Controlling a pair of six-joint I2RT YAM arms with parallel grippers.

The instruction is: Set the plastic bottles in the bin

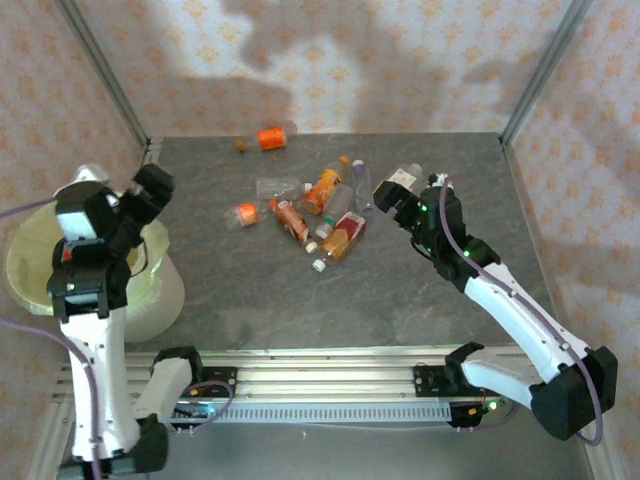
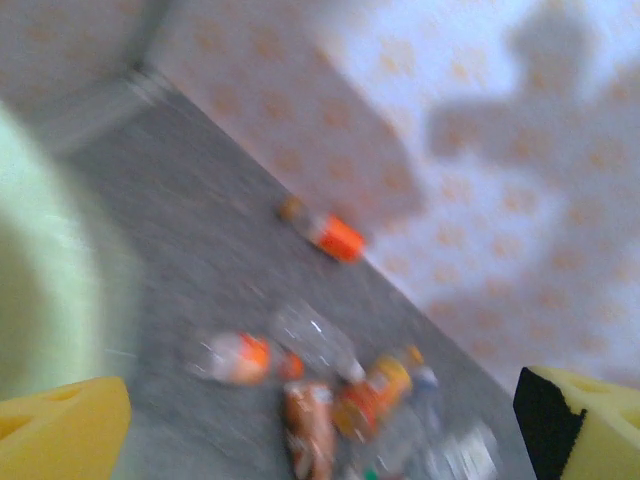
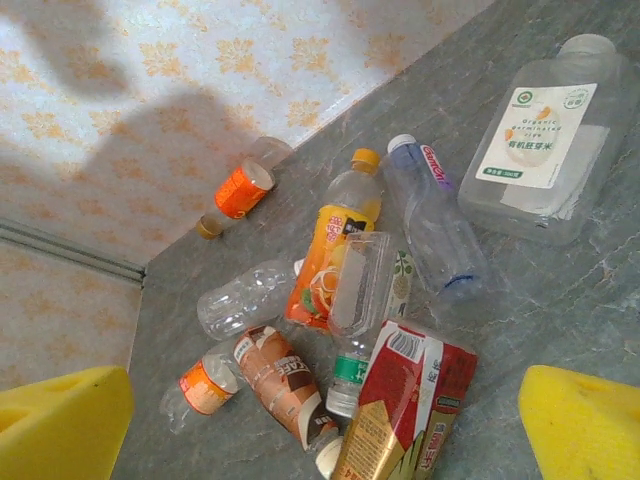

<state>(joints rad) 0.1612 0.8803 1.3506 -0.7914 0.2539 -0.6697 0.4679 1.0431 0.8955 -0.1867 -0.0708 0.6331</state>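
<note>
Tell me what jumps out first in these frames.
A jumble of plastic bottles lies mid-table, orange and red labels bright on the grey table. One orange-labelled bottle lies alone by the back wall. The white bin stands at the left, the left hand open near its rim.

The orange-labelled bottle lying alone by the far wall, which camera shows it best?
The right wrist view: there the lone bottle is sharp and unobstructed, with its clear body, orange label and brownish cap all visible. The top external view shows it small, lying against the back wall. The left wrist view shows it as a blurred orange patch.
</note>
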